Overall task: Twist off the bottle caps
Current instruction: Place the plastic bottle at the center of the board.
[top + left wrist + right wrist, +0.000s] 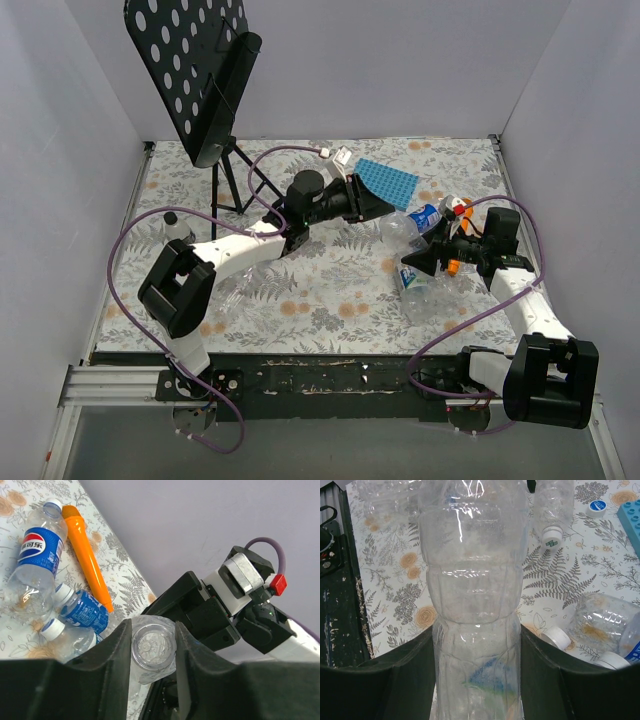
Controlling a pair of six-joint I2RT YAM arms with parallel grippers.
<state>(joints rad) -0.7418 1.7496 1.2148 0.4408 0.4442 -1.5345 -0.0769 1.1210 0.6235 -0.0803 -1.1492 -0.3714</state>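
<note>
A clear plastic bottle (398, 232) is held between both grippers at the table's centre right. My left gripper (388, 208) is shut on its clear round end (152, 645), seen end-on in the left wrist view (152, 640); I cannot tell whether that end is a cap. My right gripper (412, 262) is shut round the bottle's body (475, 605), with one finger on each side in the right wrist view (477, 650). Several other bottles lie nearby: a blue-labelled one (37, 550) with a white cap (52, 504), and a smaller one (82, 611).
An orange stick (87, 560) lies beside the labelled bottles. A blue ridged tray (387, 182) is at the back. A loose blue-and-white cap (596, 507) lies near it. A black music stand (200, 70) stands back left. Another bottle (178, 228) lies at the left.
</note>
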